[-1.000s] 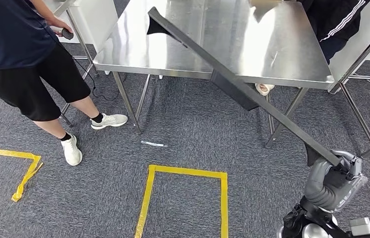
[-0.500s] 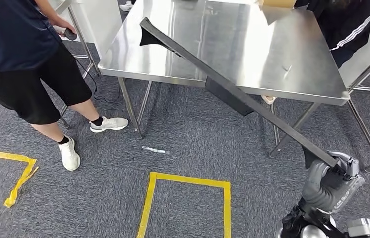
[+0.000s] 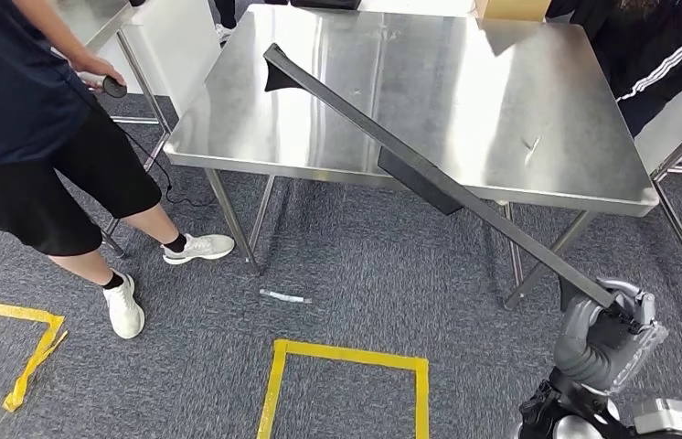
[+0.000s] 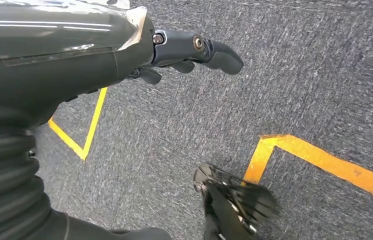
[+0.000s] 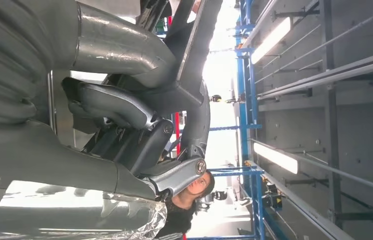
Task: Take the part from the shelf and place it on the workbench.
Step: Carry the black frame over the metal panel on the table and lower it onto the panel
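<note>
Ahead, shiny stainless-steel workbench (image 3: 337, 119). Long dark bar-shaped part (image 3: 429, 170) slants above it, far end over the bench top, near end off its front edge, gripped by right hand (image 3: 607, 334). Left hand (image 4: 184, 50) above carpet, fingers apart, holding nothing.

The steel worktop (image 3: 337, 128) stands on a grey carpet floor (image 3: 365, 274) with yellow tape lines (image 3: 346, 352), and a cardboard box (image 3: 509, 9) sits at its far edge.
</note>
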`<state>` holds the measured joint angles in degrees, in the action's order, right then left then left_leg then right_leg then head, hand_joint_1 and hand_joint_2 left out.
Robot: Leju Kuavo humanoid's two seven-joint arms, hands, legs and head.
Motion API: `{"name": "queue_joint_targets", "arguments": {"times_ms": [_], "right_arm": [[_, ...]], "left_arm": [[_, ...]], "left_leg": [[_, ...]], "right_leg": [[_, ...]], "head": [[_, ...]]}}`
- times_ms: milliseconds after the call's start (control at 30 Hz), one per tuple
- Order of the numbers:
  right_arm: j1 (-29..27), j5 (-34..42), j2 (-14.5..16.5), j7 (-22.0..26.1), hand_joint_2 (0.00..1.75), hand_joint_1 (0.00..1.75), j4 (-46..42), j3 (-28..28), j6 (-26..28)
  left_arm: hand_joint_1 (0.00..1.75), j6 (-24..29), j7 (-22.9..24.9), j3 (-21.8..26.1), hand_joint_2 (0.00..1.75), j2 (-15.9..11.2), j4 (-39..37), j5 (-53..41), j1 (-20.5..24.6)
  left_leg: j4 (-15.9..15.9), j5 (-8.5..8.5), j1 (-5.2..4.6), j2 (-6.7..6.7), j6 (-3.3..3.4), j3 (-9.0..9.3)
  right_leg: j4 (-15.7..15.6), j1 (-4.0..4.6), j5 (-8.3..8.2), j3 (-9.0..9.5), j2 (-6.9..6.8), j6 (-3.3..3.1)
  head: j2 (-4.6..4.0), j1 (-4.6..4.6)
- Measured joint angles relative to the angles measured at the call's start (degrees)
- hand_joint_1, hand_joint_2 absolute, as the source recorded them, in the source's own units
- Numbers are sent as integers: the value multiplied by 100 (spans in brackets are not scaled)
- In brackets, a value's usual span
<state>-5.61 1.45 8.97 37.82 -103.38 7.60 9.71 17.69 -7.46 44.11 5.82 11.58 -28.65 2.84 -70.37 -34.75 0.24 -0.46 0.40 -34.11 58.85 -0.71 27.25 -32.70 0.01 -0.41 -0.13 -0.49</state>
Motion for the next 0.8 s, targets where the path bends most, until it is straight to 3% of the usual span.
{"name": "queue_joint_targets", "arguments": {"times_ms": [67, 100, 133, 200, 267, 367, 433, 533, 600, 633, 667, 700, 733, 767, 800], "right_arm": [[-5, -39, -1, -4, 175, 175, 2, -29, 9], [-7, -71, -2, -9, 175, 175, 4, -40, 12], [-7, -114, -4, -18, 175, 175, 9, -59, 12], [8, -233, -13, -43, 175, 175, 35, -126, 10], [46, -374, -29, -66, 175, 175, 78, -209, 24], [102, -515, -68, -80, 175, 175, 131, -304, 67], [148, -628, -100, -92, 175, 175, 171, -339, 146], [258, -876, -166, -172, 175, 175, 320, -409, 365], [378, -1053, -223, -247, 175, 175, 515, -466, 569], [457, -1137, -259, -280, 175, 175, 633, -492, 682], [535, -1207, -296, -305, 175, 175, 748, -514, 779], [603, -1250, -334, -319, 175, 175, 861, -537, 849], [662, -1273, -368, -331, 175, 175, 959, -557, 891], [709, -1284, -392, -338, 175, 175, 1034, -577, 912], [754, -1290, -408, -343, 175, 175, 1092, -593, 922]], "left_arm": [[0, 3, 12, 9, 175, 1, 0, 0, -15], [0, 8, 19, 17, 175, 0, 0, 0, -20], [0, 12, 24, 27, 175, -1, 0, 0, -22], [0, 18, 31, 55, 175, -3, -1, 0, -31], [0, 14, 33, 77, 175, -5, -1, 0, -30], [0, 11, 32, 84, 175, -4, 0, -4, -18], [0, 7, 21, 86, 175, -4, 0, -10, -18], [0, -31, -12, 87, 175, -3, 0, -29, -13], [0, -69, -31, 87, 175, 2, 0, -60, -18], [0, -86, -38, 87, 175, 4, 0, -80, -20], [0, -97, -43, 87, 175, 5, 0, -97, -20], [0, -101, -47, 87, 175, 5, -1, -109, -19], [0, -103, -49, 88, 175, 3, -1, -118, -19], [0, -103, -50, 89, 175, 2, -1, -121, -16], [0, -103, -50, 89, 175, 1, -1, -122, -15]], "left_leg": [[-327, -262, 10, 3, -32, -426], [-247, -268, 14, 5, -37, -533], [-15, -131, 17, 11, -33, -564], [606, 547, 4, 35, 12, -511], [935, 1018, -45, 55, 90, -456], [1110, 1040, -81, 30, 226, -297], [1215, 1003, -63, 1, 294, -131], [1260, 857, -59, -20, 332, 62], [1261, 719, -59, -40, 327, 231], [1261, 644, -58, -51, 320, 332], [1263, 569, -58, -59, 309, 428], [1258, 493, -61, -67, 293, 519], [1258, 419, -66, -77, 268, 591], [1270, 352, -71, -81, 235, 639], [1261, 309, -75, -82, 202, 687]], "right_leg": [[0, 0, 125, 135, 13, -5], [-1, -1, 199, 227, 19, 3], [-1, -2, 278, 330, 23, 13], [-8, 2, 437, 509, 27, 50], [-55, 8, 534, 582, 35, 117], [-38, 17, 480, 645, 36, 264], [368, 21, 446, 447, 29, 301], [1320, 14, 704, -294, 27, 259], [1411, 11, 871, -605, 27, 271], [1205, 6, 794, -642, 26, 305], [875, -1, 581, -614, 23, 361], [528, -6, 271, -566, 14, 419], [249, -2, -2, -512, -5, 433], [77, 16, -202, -455, -16, 407], [10, 29, -296, -415, -21, 343]], "head": [[-1, 0], [-1, -2], [-2, 0], [-2, 8], [-1, 19], [-1, 13], [-1, 24], [-1, 32], [0, 34], [0, 34], [0, 36], [0, 37], [-1, 42], [-1, 44], [-1, 48]]}}
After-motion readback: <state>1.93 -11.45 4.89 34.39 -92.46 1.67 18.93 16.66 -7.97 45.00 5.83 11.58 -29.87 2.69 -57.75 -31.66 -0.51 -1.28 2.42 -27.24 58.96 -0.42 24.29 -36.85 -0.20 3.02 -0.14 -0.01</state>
